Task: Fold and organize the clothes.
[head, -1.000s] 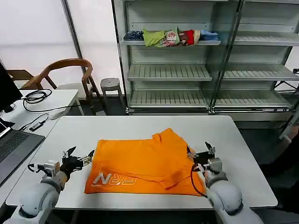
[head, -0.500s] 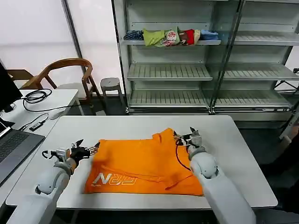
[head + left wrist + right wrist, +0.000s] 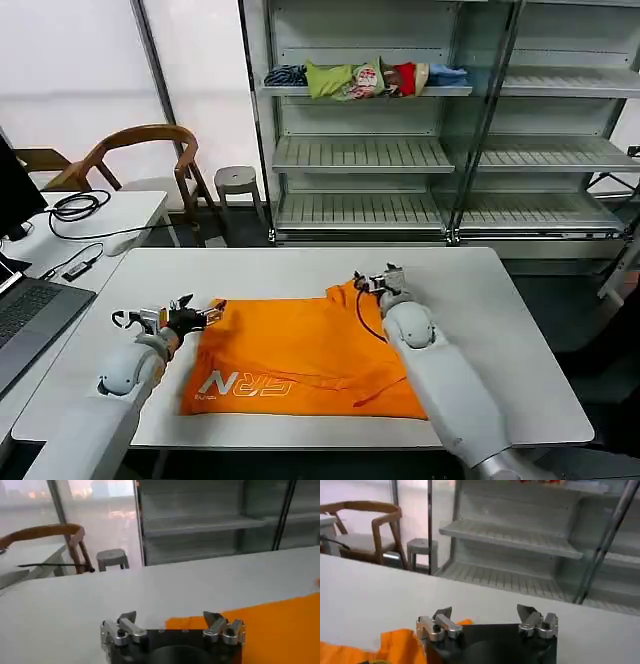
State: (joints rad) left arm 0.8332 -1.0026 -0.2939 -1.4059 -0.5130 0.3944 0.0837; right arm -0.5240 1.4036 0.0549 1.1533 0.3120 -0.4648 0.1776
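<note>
Orange T-shirt (image 3: 305, 350) lies spread on the white counter (image 3: 500, 300) in the head view, white lettering near its front left corner. The left gripper (image 3: 172, 318) hovers at the shirt's left edge, fingers spread apart and holding nothing. The right gripper (image 3: 378, 279) sits at the shirt's raised far corner, fingers parted as well.

From the left wrist view, the left gripper (image 3: 172, 622) shows its fingers released above the counter (image 3: 75, 605), the shirt's (image 3: 280, 630) edge just beyond them.

From the right wrist view, the right gripper (image 3: 487, 619) has fingers apart, a fold of shirt (image 3: 395, 645) beside one finger.
</note>
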